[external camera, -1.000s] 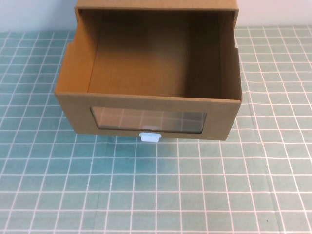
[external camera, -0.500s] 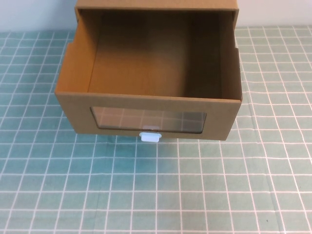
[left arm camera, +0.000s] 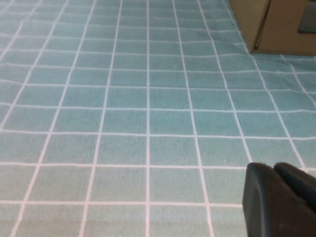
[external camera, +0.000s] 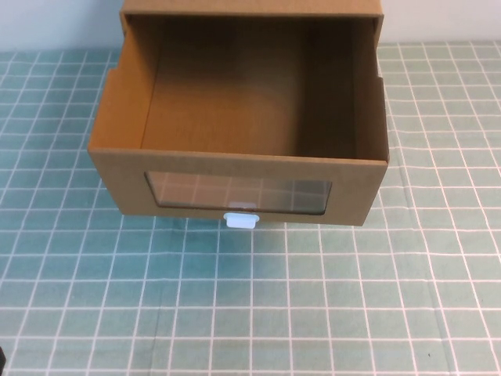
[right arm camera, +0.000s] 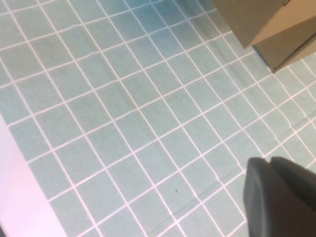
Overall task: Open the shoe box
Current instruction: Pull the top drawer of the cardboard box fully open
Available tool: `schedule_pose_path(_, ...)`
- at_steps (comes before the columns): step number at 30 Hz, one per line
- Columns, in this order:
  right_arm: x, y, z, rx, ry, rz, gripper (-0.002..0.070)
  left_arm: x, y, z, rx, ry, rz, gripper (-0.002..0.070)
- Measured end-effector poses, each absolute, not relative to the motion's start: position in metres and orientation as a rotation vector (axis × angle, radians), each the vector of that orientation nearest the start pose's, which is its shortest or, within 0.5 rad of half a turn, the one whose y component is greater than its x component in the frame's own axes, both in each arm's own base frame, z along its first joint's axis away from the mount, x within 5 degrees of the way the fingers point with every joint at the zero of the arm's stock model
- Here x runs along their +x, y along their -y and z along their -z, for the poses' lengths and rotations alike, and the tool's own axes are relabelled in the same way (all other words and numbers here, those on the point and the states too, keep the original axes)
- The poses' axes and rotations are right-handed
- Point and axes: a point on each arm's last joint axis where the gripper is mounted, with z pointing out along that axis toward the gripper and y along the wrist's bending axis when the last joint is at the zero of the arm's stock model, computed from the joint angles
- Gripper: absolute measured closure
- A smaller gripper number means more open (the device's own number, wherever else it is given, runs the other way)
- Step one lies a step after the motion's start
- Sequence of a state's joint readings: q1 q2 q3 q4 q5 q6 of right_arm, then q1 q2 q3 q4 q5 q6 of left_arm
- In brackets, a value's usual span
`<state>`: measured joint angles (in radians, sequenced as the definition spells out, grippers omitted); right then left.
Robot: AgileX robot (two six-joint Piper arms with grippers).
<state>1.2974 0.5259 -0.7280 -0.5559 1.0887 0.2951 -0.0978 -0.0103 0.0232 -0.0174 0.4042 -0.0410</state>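
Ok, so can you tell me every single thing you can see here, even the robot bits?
shoe box: one, brown cardboard, middle to back of the table, its drawer part pulled out and empty inside
window: one, clear, on the drawer's front
pull tab: one, white, just under the window
tablecloth: one, teal with white grid lines, covering the table
wall: one, pale, behind the table
left gripper: one, black, shut, above bare cloth, apart from the box
right gripper: one, black, shut, above bare cloth, apart from the box
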Motion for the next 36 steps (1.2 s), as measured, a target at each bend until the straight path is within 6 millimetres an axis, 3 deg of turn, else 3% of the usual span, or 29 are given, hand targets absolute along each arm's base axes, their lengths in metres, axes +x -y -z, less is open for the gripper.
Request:
schedule_pose_path(24, 0.058, -0.050, -0.338, -1.096, -1.901, -0.190, 0.0689, 0.051, 0.006, -0.169, 0.022, -1.899, 0.131, 0.0678)
schedule_pose_path(30, 0.061, -0.029, -0.346, -0.803, -1.889, -0.183, 0.0689, 0.051, 0.006, -0.169, 0.022, -1.899, 0.131, 0.0678)
schedule_pose_path(34, 0.060, -0.023, -0.350, -0.510, -1.742, -0.255, 0.0689, 0.051, 0.006, -0.169, 0.022, -1.899, 0.131, 0.0679)
schedule_pose_path(36, 0.060, -0.021, -0.343, -0.361, -1.659, -0.285, 0.0689, 0.051, 0.006, -0.169, 0.022, -1.899, 0.131, 0.0679)
